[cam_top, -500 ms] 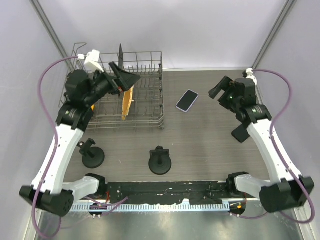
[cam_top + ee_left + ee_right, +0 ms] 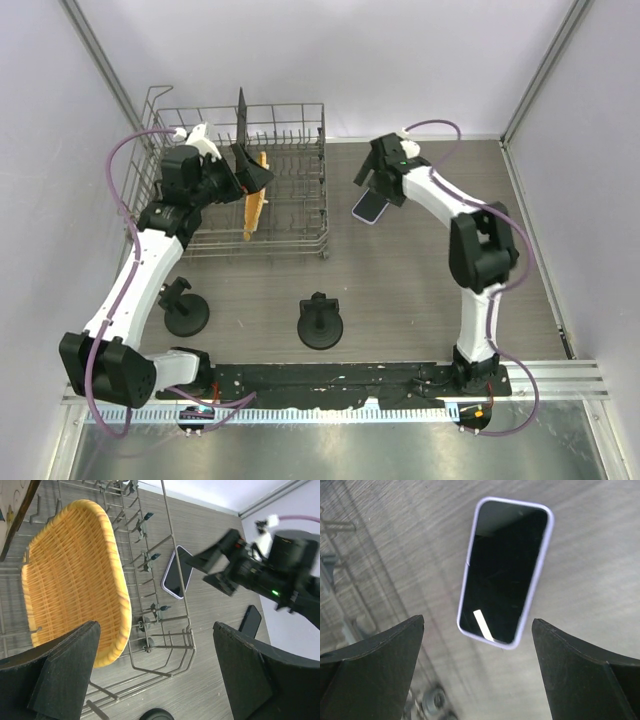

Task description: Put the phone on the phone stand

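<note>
Right wrist: phone (image 2: 505, 572) flat on table (image 2: 590, 580), centred under right end effector (image 2: 477, 626); jaws wide, empty

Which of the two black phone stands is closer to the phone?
The right-hand stand, at the front middle. It lies almost straight toward the arms from the phone; the other stand sits farther left, in front of the dish rack.

table (image 2: 400, 290): grey wood-grain top, filled the centre of the top view | walls (image 2: 400, 60): plain pale panels at top, left and right | posts (image 2: 98, 55): grey metal uprights, slanted in both upper corners | rail (image 2: 560, 374): silver strip along the bottom edge | light: soft, even
</note>
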